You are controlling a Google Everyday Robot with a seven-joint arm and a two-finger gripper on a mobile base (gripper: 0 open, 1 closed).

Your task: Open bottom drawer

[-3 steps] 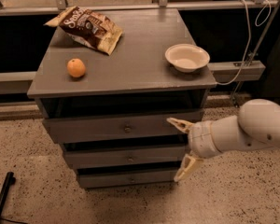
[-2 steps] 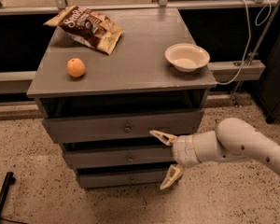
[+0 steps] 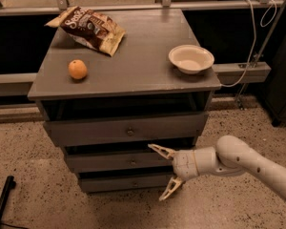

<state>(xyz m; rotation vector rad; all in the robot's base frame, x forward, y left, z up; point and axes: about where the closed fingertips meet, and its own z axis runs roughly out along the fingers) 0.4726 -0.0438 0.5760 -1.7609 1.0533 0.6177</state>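
Note:
The grey cabinet (image 3: 133, 70) has three drawers. The bottom drawer (image 3: 119, 181) is the lowest and slimmest front, shut; its knob is hard to make out. Above it are the middle drawer (image 3: 114, 161) and the top drawer (image 3: 126, 130), which stands slightly out. My gripper (image 3: 161, 172) comes in from the right on a white arm (image 3: 238, 161). It is open, with its fingertips (image 3: 155, 148) spread wide, one in front of the middle drawer and one near the bottom drawer's right end. It holds nothing.
On the cabinet top lie an orange (image 3: 77, 69), a snack bag (image 3: 90, 28) and a white bowl (image 3: 191, 58). A white cable (image 3: 250, 42) hangs at the right. A black pole (image 3: 2, 199) lies on the speckled floor at the left.
The gripper has moved left and down along the cabinet front, from its right edge to in front of the lower drawers. Its fingers stay spread. The drawers have not moved.

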